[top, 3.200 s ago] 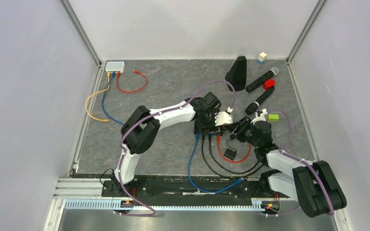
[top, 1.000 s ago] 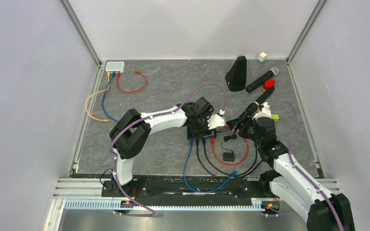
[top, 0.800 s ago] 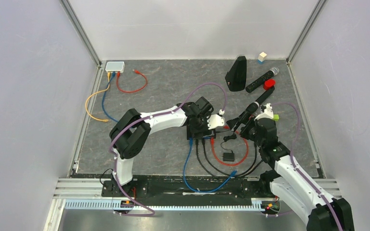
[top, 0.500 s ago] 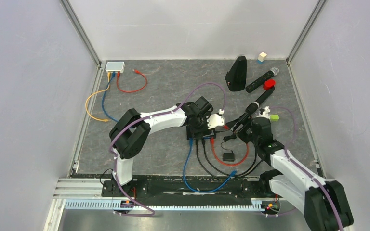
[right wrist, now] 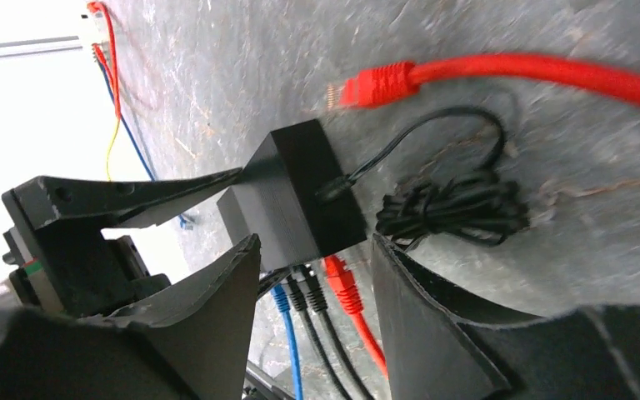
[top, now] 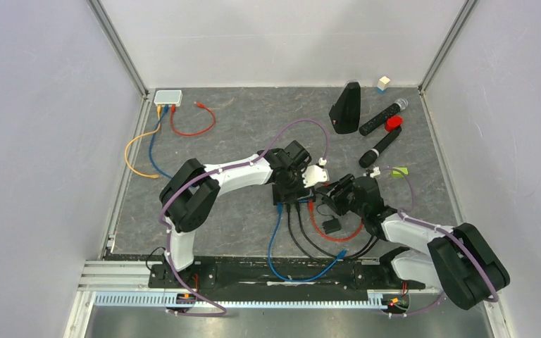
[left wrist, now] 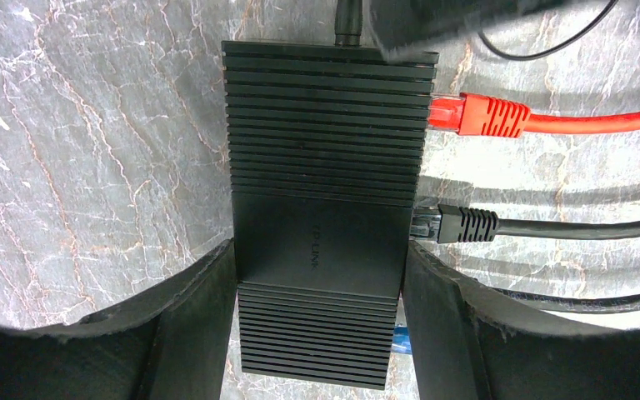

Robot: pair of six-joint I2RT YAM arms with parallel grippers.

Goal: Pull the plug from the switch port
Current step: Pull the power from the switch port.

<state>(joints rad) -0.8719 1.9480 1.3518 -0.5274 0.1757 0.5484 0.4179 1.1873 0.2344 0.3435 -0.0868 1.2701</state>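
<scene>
the only mark that can be read is a faint, tone-on-tone brand name, "tp-link", on the smooth middle band of the black switch (left wrist: 325, 167), seen in the left wrist view. it lies between the two fingers (left wrist: 192, 333) of the left gripper (left wrist: 318, 254), about level with their tips. lettering on anything else is too small or blurred to read.

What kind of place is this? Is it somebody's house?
Most likely a robot test lab, not a house. Two robot arms are bolted to a black bar, plain white panels box in the table, and a black network switch with coloured cables lies there, seemingly for practice.
</scene>
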